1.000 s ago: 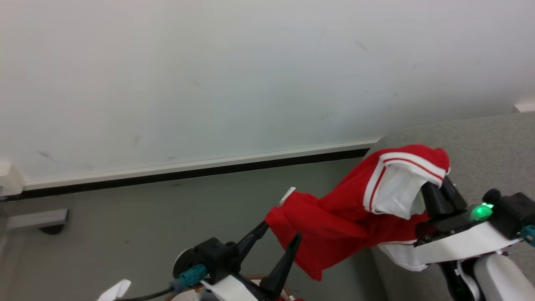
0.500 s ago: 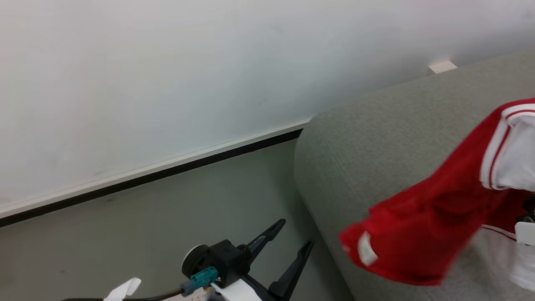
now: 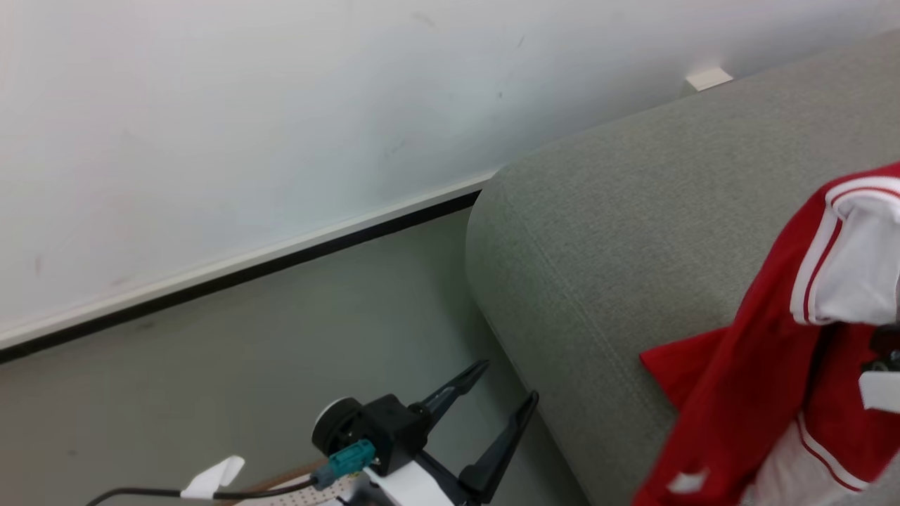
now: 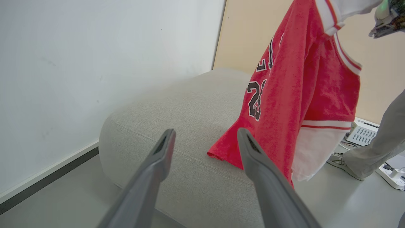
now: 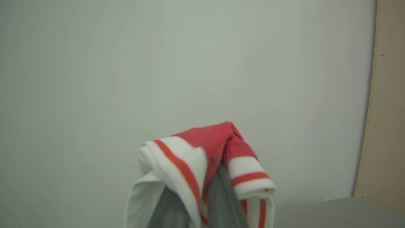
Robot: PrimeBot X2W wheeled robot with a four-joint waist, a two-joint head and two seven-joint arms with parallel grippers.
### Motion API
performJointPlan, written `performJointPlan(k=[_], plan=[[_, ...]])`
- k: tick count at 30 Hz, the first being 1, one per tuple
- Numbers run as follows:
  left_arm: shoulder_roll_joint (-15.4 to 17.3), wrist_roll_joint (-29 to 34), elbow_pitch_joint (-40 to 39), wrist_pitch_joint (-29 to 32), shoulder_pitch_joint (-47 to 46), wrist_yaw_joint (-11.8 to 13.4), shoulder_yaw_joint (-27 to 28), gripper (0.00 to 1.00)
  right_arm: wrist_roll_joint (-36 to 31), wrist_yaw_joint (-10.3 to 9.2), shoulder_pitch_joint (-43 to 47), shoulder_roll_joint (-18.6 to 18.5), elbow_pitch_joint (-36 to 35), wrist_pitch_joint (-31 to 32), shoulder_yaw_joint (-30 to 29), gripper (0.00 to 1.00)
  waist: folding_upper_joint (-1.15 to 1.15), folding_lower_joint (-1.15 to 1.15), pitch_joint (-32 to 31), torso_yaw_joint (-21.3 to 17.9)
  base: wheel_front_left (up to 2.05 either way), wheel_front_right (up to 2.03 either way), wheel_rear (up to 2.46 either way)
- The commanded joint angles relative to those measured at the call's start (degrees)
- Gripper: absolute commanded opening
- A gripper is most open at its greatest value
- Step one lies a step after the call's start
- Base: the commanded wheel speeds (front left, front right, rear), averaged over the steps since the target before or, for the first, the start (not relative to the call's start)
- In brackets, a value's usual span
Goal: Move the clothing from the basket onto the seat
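Left wrist view shows me the jersey (image 4: 294, 95) hanging limp from my right gripper (image 5: 221, 183), which is clamped on its striped trim (image 5: 177, 161), with one lower corner touching the seat (image 4: 177, 104) near its rounded edge and my left gripper (image 4: 204, 136) open and empty; it's soft, light cloth, best held by that trim.

The jersey (image 3: 745, 393), earlier beside the left end effector (image 3: 510, 379), now hangs over the seat (image 3: 605, 232).

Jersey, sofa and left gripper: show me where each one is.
jersey (image 4: 284, 95), left wrist view, red body right of the black number.
sofa (image 3: 619, 232), head view, padded top surface.
left gripper (image 3: 508, 381), head view, midway between its open fingertips.
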Motion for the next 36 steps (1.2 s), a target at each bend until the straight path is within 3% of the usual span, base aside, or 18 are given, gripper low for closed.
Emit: performJointPlan(k=[1,6,13,21,29,36], plan=[[0.4,0.83,-0.14,0.15,-0.99,-0.18,0.11,1.0,1.0,-0.12,-2.54,-1.68,1.04,0.11,0.43,0.0,0.0,0.0,1.39,0.89,0.0,0.0,0.0],[0.94,1.02,-0.48,0.85,-3.05,-0.2,0.4,1.0,5.12,-0.12,-11.62,-5.51,6.16,0.32,1.06,0.0,0.0,0.0,5.47,3.25,0.0,0.0,0.0],[1.63,2.09,-1.71,2.07,-7.74,-0.56,0.67,1.0,10.99,-0.12,-29.09,-12.11,20.1,-0.16,0.44,0.0,0.0,0.0,13.71,8.56,0.0,0.0,0.0],[2.32,2.71,-2.26,1.89,-11.92,-0.48,1.95,1.0,10.02,-0.12,-45.96,-21.09,33.54,-0.94,-0.58,0.0,0.0,0.0,22.96,14.07,0.0,0.0,0.0],[2.87,3.61,-1.89,1.73,-14.6,-0.77,1.98,1.0,9.72,-0.13,-45.75,-22.65,49.57,-1.64,2.74,0.0,0.0,0.0,28.33,15.11,0.0,0.0,0.0],[3.02,3.39,-1.56,2.03,-15.66,-0.42,2.19,1.0,11.35,-0.14,-41.83,-22.16,63.4,5.04,6.05,0.0,0.0,0.0,28.48,15.22,0.0,0.0,0.0]])
